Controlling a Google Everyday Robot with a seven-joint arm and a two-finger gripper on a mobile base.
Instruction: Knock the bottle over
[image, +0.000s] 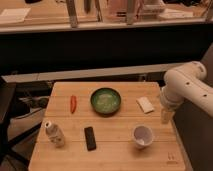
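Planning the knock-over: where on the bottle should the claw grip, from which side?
Upper body, below the cap, from its right. The bottle stands at the table's front left; the claw hangs open by the right edge, so that side faces it.

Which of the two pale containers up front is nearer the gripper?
The white open-topped cup at front right, close beside the gripper hanging at the wooden table's right edge; the capped whitish-beige plastic bottle stands across at front left.

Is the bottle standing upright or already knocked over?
Upright: the bottle stands on its base, cap on top, near the left edge of the table. The gripper is at the right edge, apart.
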